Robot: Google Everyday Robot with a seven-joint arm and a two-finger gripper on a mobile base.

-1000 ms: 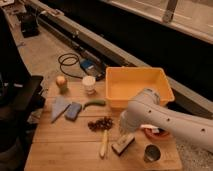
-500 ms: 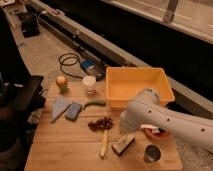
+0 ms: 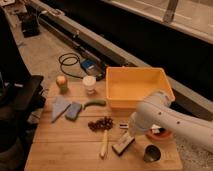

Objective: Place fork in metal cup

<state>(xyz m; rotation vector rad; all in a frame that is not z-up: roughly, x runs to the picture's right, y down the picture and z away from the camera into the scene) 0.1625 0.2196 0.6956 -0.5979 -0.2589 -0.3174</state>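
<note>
In the camera view the white arm reaches in from the right over the wooden table (image 3: 65, 145), its gripper (image 3: 131, 131) low at the near right with fingers closed, just above a dark block (image 3: 123, 144). The metal cup (image 3: 151, 153) stands upright near the right corner, just right of that block. The fork cannot be made out. Behind the arm sits the yellow bin (image 3: 137, 86)
</note>
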